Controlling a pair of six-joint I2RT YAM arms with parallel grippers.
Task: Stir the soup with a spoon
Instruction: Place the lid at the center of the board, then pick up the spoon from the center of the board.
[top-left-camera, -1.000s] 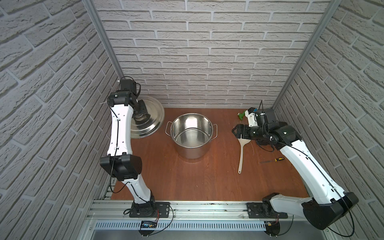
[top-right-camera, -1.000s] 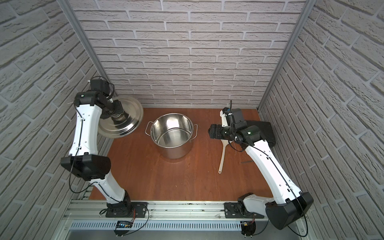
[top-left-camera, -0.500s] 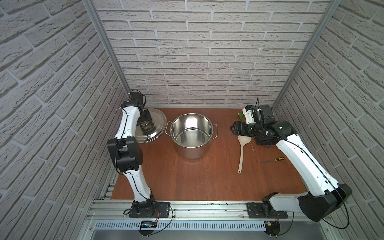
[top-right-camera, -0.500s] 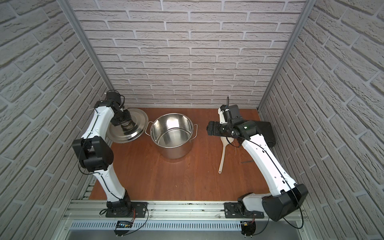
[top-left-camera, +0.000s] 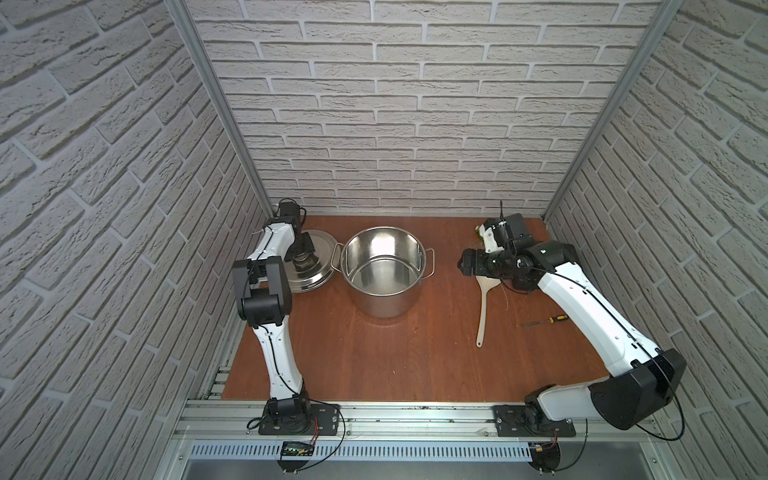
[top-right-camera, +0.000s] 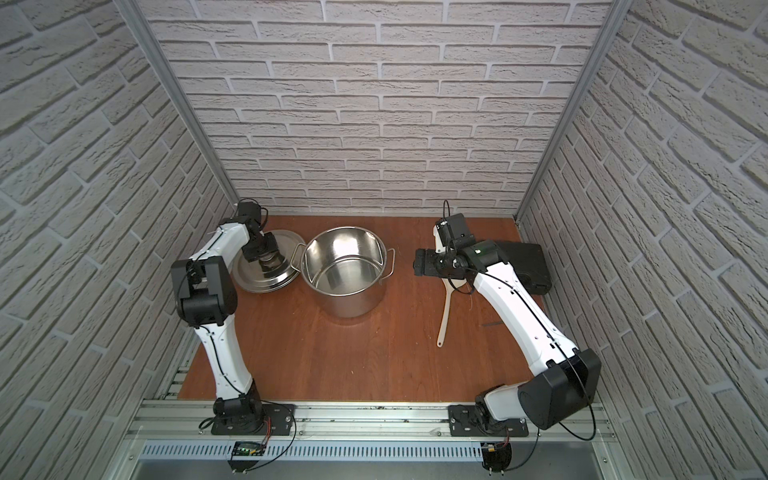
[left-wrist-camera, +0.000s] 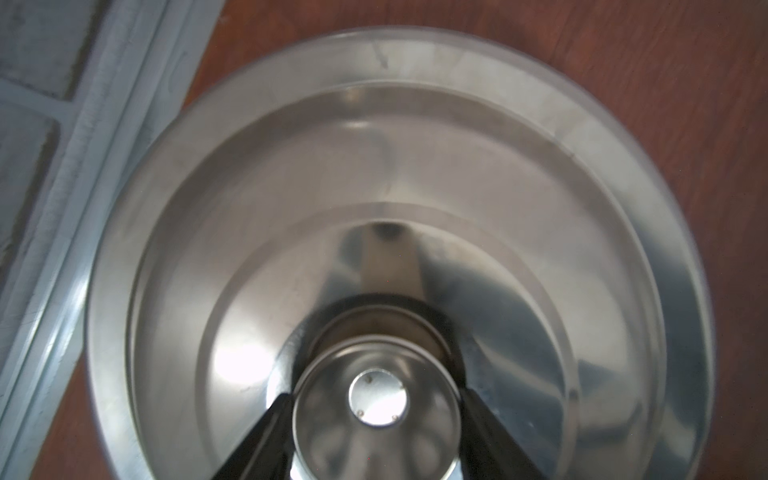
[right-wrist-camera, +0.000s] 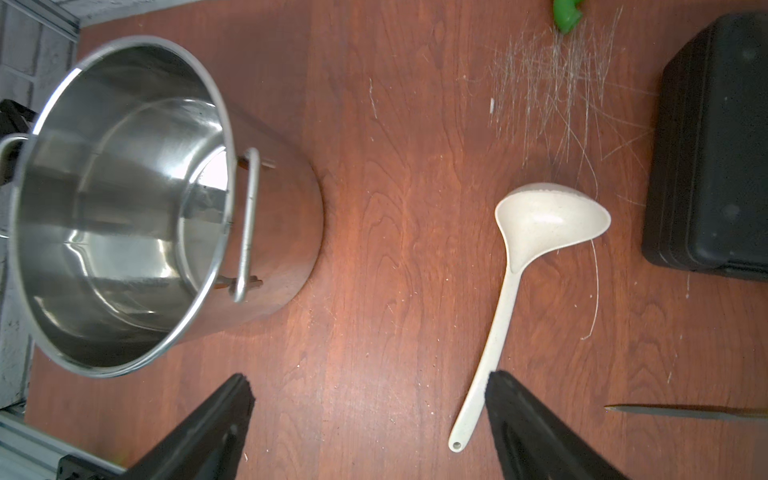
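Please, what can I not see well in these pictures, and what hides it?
- Ladle bowl: both top views, hidden under the right arm.
- Screwdriver handle: right wrist view, cut off by the picture's edge.
- Green item: right wrist view, cut off by the edge; kind unclear.
- Pot contents: top and right wrist views show only reflections; liquid cannot be told.
- Lid knob's sides: left wrist view, covered by the left fingers.

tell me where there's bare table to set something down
Widest bare patch: the front of the table, between the stockpot and the front rail. A narrower lane runs between stockpot and ladle. Crowded: the back right, with ladle, screwdriver and black case; the back left, where the steel lid sits close beside the stockpot.
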